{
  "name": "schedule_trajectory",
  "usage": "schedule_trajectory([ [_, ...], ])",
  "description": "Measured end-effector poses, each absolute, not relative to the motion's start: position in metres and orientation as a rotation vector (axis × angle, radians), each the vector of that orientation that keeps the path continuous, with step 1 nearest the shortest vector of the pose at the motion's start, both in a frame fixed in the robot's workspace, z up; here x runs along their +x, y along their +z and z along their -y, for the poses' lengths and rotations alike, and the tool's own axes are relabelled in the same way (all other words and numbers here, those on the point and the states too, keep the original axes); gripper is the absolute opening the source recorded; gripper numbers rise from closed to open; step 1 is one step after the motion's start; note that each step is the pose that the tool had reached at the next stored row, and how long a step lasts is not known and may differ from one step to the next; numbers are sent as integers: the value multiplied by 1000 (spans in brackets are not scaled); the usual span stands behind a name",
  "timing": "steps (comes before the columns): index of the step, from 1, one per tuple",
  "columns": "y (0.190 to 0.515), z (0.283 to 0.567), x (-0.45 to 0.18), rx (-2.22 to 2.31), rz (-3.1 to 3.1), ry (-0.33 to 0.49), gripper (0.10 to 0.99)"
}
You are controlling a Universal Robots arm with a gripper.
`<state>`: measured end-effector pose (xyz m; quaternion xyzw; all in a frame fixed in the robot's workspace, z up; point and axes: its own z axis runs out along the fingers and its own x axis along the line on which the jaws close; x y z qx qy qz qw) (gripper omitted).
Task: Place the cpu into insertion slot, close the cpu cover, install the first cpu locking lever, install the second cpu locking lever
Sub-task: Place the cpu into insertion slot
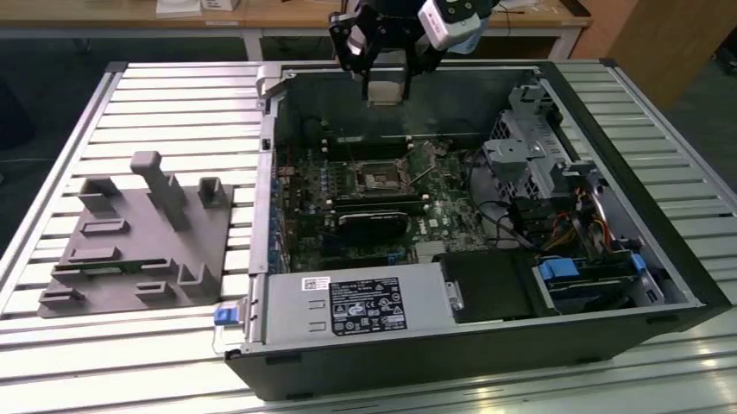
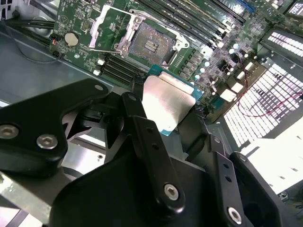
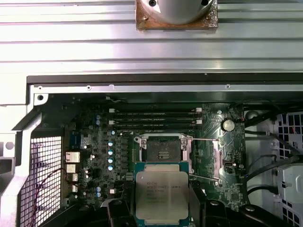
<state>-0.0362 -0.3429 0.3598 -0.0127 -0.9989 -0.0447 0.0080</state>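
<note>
While fingers (image 2: 142, 127) hold cpu (image 2: 168, 101), case (image 1: 461, 349) tops slatted table (image 1: 173, 103).

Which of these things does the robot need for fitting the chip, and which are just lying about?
In the job:
the cpu, held in the gripper
the empty insertion slot
the cpu cover, open

Just there:
grey moulded block beside the computer case
memory slots
coin battery
power supply
</note>
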Motion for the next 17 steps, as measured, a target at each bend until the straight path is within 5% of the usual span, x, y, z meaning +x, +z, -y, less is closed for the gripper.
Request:
schedule_trajectory([
  [17, 339, 343, -36, -39, 3143, -137, 541],
])
